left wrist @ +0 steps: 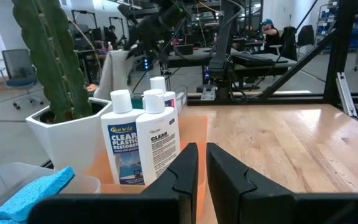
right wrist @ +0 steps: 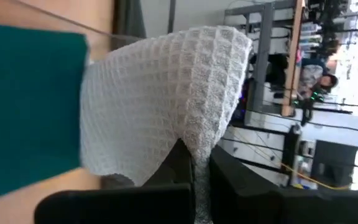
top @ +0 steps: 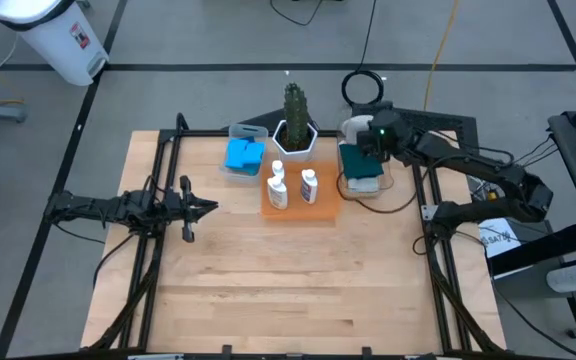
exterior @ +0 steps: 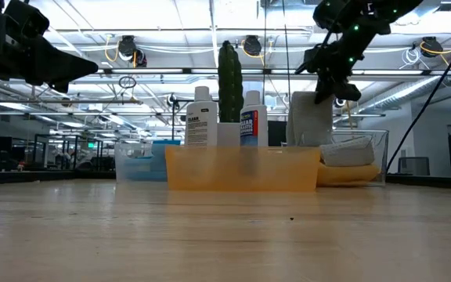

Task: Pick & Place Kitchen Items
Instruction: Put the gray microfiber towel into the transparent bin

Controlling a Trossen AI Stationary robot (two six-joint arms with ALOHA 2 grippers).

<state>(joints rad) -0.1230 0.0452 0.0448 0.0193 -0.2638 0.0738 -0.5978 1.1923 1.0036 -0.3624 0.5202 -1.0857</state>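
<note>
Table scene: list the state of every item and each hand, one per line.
grey cloth: lifted, hanging from the right hand.
right hand: shut on the grey cloth, above the right-side bin.
left hand: nearly shut, holding nothing, raised over the table's left side.
white bottles: upright on the orange tray.
blue sponges: lying in the clear bin.
dark green cloth: folded, lying in the right-side bin.
cactus: upright in its pot.

Grey waffle cloth (right wrist: 160,99) hanging pinched above dark green cloth (right wrist: 30,106).

Dark jointed arms, black cables
</note>
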